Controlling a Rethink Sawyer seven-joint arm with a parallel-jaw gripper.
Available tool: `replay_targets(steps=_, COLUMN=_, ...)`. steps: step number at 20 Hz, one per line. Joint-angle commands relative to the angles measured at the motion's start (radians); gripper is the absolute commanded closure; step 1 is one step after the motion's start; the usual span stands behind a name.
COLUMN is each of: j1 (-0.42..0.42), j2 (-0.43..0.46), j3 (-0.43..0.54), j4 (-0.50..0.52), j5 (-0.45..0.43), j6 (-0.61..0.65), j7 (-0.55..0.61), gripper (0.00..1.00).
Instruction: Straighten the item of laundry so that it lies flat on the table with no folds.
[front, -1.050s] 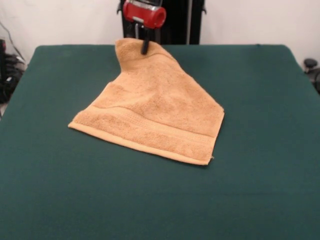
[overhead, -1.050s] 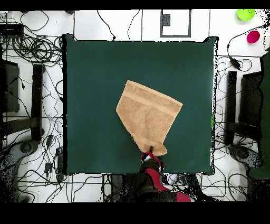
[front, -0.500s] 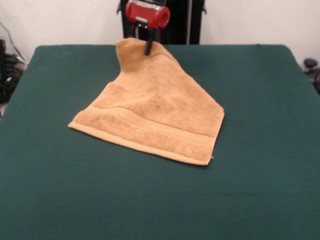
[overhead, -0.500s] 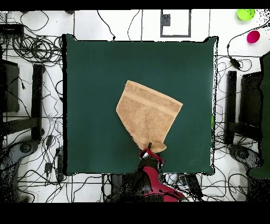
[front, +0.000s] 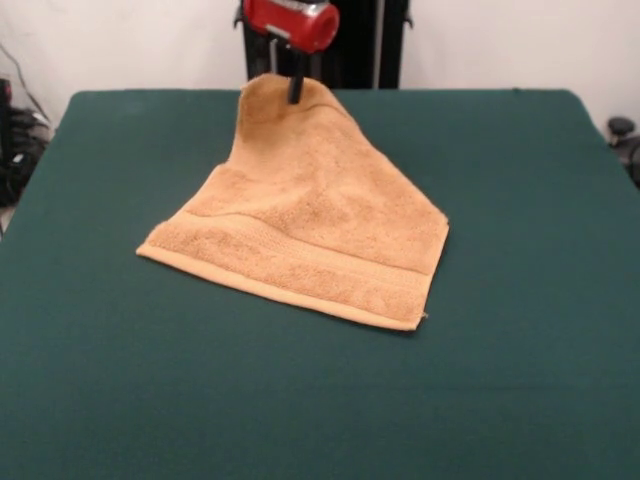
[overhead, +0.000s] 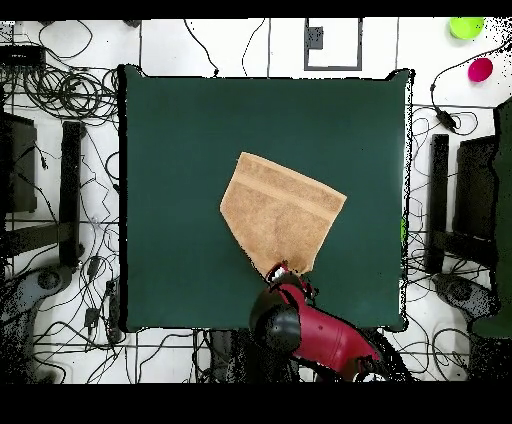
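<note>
Green bench; my fingers hold the towel at its raised corner; its body trails away from them, banded end farthest.

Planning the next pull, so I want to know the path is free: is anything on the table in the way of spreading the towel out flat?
Nothing visible is. The claw holds the towel at its raised far corner, and the green table around it carries nothing else.
</note>
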Motion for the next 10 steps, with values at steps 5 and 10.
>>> replay_targets(steps=5, j1=0.133, j2=-0.178, j3=-0.028, j4=-0.300, j5=-0.023, j6=0.430, j7=-0.006, gripper=0.00)
replay_targets(steps=10, j1=0.125, j2=-0.210, j3=-0.017, j4=-0.301, j5=-0.047, j6=0.465, j7=0.008, gripper=0.00)
